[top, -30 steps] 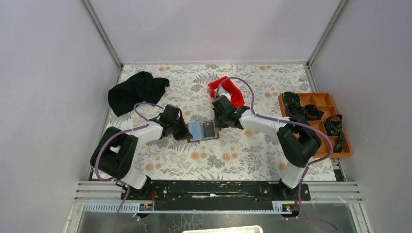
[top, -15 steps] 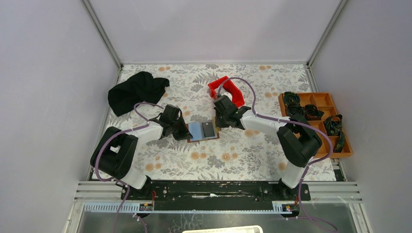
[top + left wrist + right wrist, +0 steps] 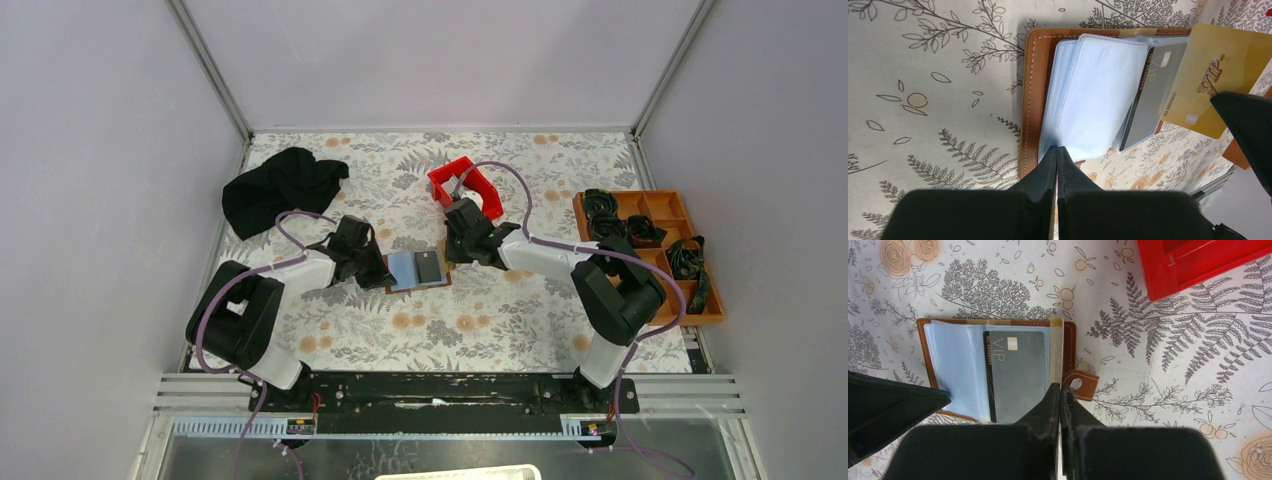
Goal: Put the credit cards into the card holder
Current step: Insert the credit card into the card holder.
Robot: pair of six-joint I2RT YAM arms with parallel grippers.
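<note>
The card holder is brown, sleeves pale blue, with a dark grey card and gold card.

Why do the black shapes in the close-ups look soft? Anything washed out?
Left wrist view: the left gripper is too near the lens to be sharp; the clear sleeves of the card holder look milky. Right wrist view: the right gripper likewise.

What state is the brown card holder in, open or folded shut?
Open. The card holder lies spread flat, its clear sleeves and a dark card showing and its clasp tab loose at the side.
</note>
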